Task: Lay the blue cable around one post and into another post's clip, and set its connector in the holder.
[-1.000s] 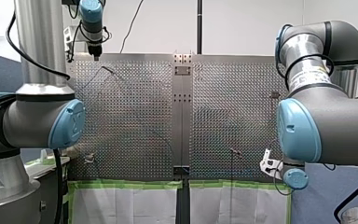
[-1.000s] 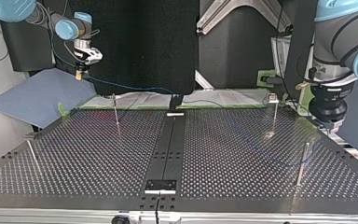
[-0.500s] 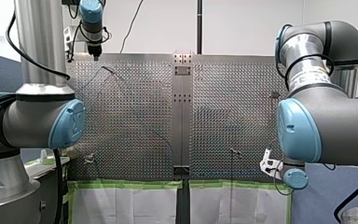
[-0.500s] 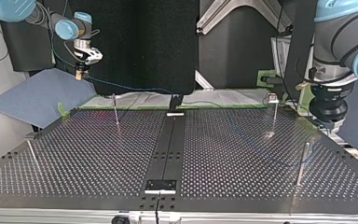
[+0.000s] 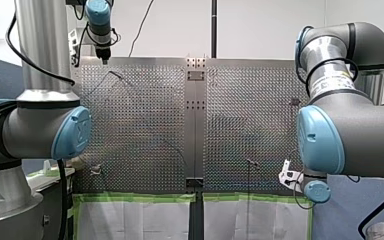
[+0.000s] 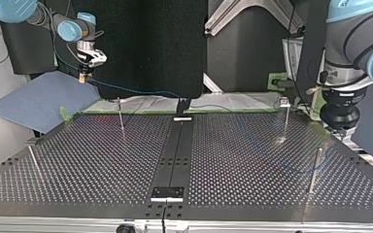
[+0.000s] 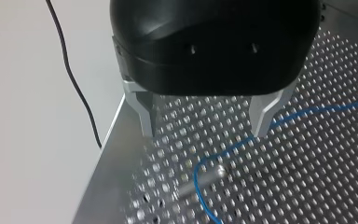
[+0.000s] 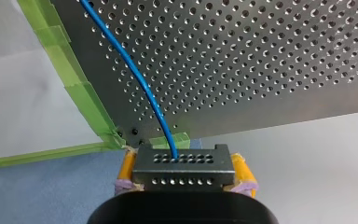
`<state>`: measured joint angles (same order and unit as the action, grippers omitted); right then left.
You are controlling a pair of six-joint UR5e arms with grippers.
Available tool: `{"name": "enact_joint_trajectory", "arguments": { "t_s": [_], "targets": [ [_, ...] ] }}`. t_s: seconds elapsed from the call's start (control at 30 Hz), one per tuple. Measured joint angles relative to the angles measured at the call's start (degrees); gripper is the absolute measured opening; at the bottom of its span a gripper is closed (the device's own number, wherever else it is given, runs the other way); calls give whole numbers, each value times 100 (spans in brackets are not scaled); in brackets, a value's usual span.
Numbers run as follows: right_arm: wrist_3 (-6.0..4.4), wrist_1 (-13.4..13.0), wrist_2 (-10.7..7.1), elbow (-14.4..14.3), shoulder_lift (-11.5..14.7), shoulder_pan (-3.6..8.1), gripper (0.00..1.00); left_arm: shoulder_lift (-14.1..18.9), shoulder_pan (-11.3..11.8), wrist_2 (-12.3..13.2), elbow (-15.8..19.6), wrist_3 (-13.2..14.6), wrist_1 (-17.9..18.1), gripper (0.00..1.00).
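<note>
My right gripper [image 8: 184, 163] pinches connector [image 8: 182, 179], blue cable [image 8: 135, 77] running straight ahead. My left gripper [image 7: 205, 123] spread, nothing held; cable curves round post [image 7: 203, 180] just ahead.

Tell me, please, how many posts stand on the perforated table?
4, going by the top view: a far-left post, a clip-topped far-right post, a near-right post, and a thin near-left post by the table's edge. None appears hidden.
</note>
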<state>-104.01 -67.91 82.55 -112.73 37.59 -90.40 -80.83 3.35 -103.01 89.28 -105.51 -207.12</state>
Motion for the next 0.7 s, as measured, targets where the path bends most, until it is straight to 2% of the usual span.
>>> {"name": "enact_joint_trajectory", "arguments": {
  "t_s": [0.4,0.7],
  "targets": [
    [41,27,50,0,6,0,0,294,-337,582,432,78,591,100],
    [51,31,52,0,7,0,0,45,-770,1011,875,33,1031,100]
  ]
}}
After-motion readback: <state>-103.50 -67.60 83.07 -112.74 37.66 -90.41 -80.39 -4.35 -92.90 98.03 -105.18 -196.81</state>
